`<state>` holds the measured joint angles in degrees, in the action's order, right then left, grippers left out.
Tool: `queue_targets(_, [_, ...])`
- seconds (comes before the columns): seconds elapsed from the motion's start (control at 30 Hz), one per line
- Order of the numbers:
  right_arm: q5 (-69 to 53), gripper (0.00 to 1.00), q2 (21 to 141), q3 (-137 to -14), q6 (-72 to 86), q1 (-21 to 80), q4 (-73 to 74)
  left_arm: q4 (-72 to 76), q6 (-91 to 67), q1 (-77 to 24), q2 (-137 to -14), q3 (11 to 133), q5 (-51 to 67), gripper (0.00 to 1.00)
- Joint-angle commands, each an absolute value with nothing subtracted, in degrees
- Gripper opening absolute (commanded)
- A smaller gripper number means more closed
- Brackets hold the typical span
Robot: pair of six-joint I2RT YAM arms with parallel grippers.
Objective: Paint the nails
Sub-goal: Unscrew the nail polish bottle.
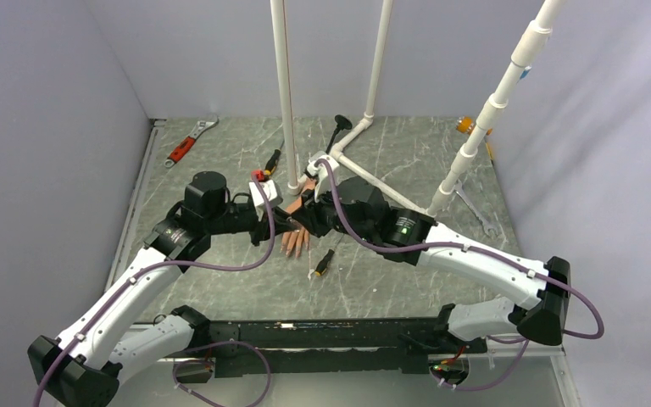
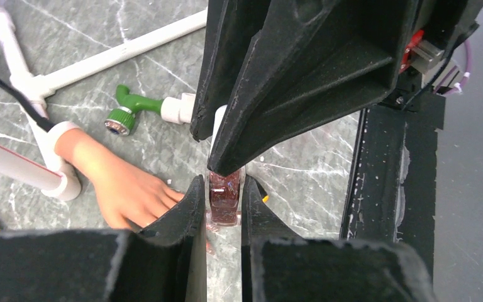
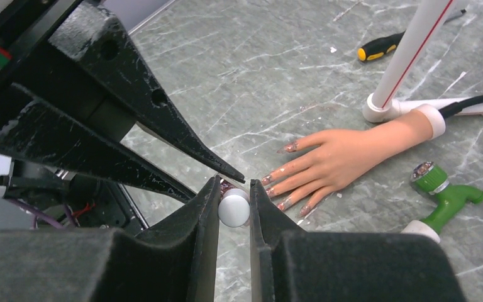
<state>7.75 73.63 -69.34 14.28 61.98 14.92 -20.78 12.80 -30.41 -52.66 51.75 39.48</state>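
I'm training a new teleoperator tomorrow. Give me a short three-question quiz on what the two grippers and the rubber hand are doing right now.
1. True or false: the mannequin hand lies palm down on the table.
2. The left gripper is shut on: A) a screwdriver, B) the dark red polish bottle, C) the green tap.
3. Fill in: the right gripper is shut on a round white ____.

Key: 1 true; 2 B; 3 cap.
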Motion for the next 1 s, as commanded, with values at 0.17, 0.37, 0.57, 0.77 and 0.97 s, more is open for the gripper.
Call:
queue_targets(0.17, [1.12, 0.00, 70.15, -66.66, 7.39, 62.50, 12.63, -15.07, 13.53, -30.64, -52.40, 53.27, 46.26, 0.00])
queue_targets(0.37, [1.93, 0.00, 69.83, -67.42, 7.16, 62.52, 13.93, -15.13, 13.39, -30.60, -52.80, 53.48, 46.47, 0.00])
queue_targets(0.57, [3.69, 0.00, 70.10, -68.94, 7.54, 62.49, 15.41, -15.15, 13.44, -30.62, -52.91, 53.37, 46.05, 0.00])
queue_targets(0.77, [5.40, 0.00, 70.08, -70.09, 8.29, 62.40, 16.81, -15.02, 13.38, -30.63, -52.71, 53.27, 45.45, 0.00])
queue_targets(0.97, [5.95, 0.00, 69.58, -70.55, 8.91, 62.34, 17.35, -15.19, 13.36, -30.64, -52.61, 53.28, 45.09, 0.00])
